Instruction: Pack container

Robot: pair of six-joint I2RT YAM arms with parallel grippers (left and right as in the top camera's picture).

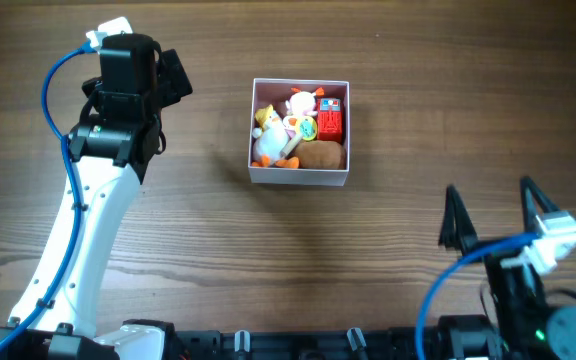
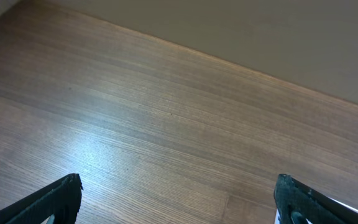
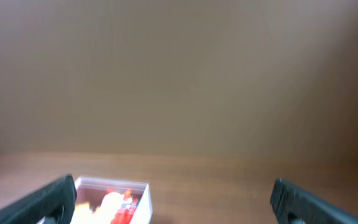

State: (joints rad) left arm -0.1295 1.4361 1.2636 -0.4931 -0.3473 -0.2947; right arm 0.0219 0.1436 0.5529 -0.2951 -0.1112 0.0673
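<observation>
The square shallow box with thin white walls and a dusty pink inside [image 1: 298,177] sits near the middle of the brown wooden counter [image 1: 398,90], and it looks well filled. A white soft duck with an orange bill [image 1: 268,148], a brown plush lump [image 1: 321,155], a red blocky toy [image 1: 330,122], a pink-and-white soft toy [image 1: 303,100] and a small round yellow-green piece [image 1: 306,127] are all crowded inside. I see no toy lying loose on the wood from overhead, so my guess is the packing is close to done or done.

Both hands are spread wide and hold nothing. The left hand [image 1: 173,75] hangs over the far left of the counter, well apart from the box, and its own camera shows mostly bare wood between its fingers [image 2: 61,193]. The right hand [image 1: 489,190] is high at the near right, also well apart. Its camera just catches the box's rim [image 3: 110,183] at the bottom edge.

The trouble I would watch for is in the box itself. The toys seem heaped about level with the walls, so a finger pressing in could catch a plush and pull it back out. Those walls look thin and the box looks light, so a nudge on a corner would probably slide or tilt it. A wide hand coming down over it could also straddle a wall rather than clear it. And the left hand, sighting mostly wood and a corner of the box, would be reaching across half blind.
</observation>
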